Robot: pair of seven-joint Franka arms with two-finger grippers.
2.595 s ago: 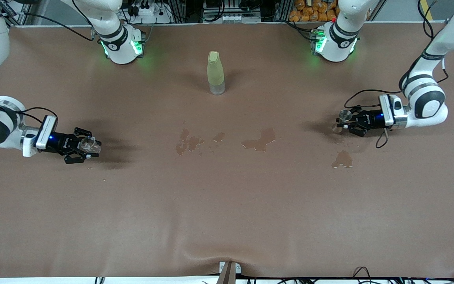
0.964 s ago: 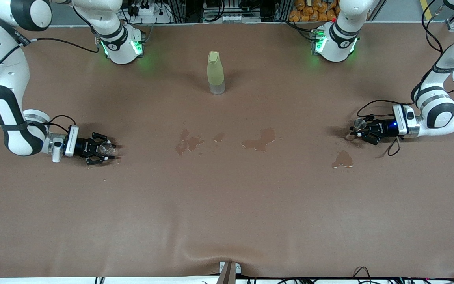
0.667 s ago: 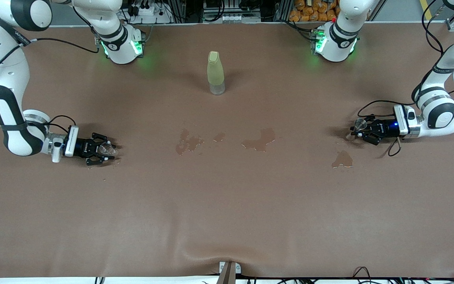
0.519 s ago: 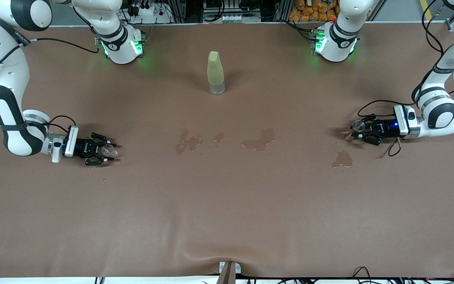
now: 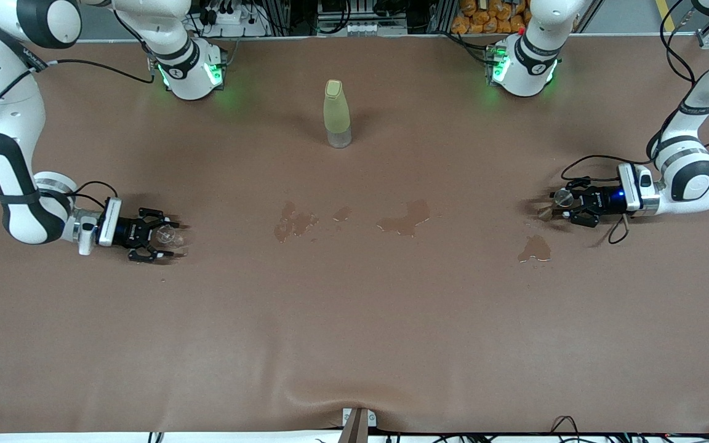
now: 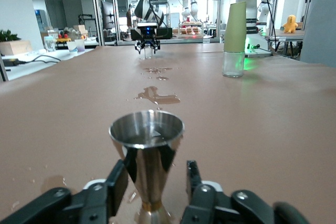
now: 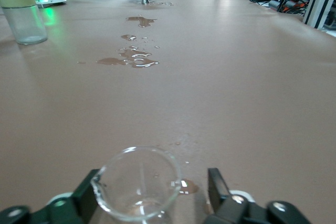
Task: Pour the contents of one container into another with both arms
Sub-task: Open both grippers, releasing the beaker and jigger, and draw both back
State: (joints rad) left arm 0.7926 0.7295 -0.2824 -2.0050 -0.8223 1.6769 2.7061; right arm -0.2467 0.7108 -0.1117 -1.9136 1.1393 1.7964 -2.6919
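Observation:
The tiny clear cup [image 7: 137, 188] stands upright on the table at the right arm's end [image 5: 167, 234]. My right gripper [image 7: 152, 179] is open around it; one finger sits close to the glass and the other finger [image 7: 215, 182] stands clear. The silvery hourglass measure [image 6: 147, 145] stands on the table at the left arm's end [image 5: 559, 199]. My left gripper [image 6: 155, 170] is open, its fingers [image 6: 116, 186] spread beside the measure's narrow waist. In the front view both grippers, right [image 5: 159, 237] and left [image 5: 568, 202], lie low and level over the table.
A tall yellow-green bottle [image 5: 337, 114] stands mid-table near the arms' bases. Wet spills lie on the brown cloth: a middle one [image 5: 405, 219], one toward the right arm [image 5: 296, 221], and one just nearer the camera than the measure [image 5: 534, 249].
Both arms came down to the table, then both grippers opened. The cup and the measure now stand free, and both hands have drawn back slightly toward their own ends.

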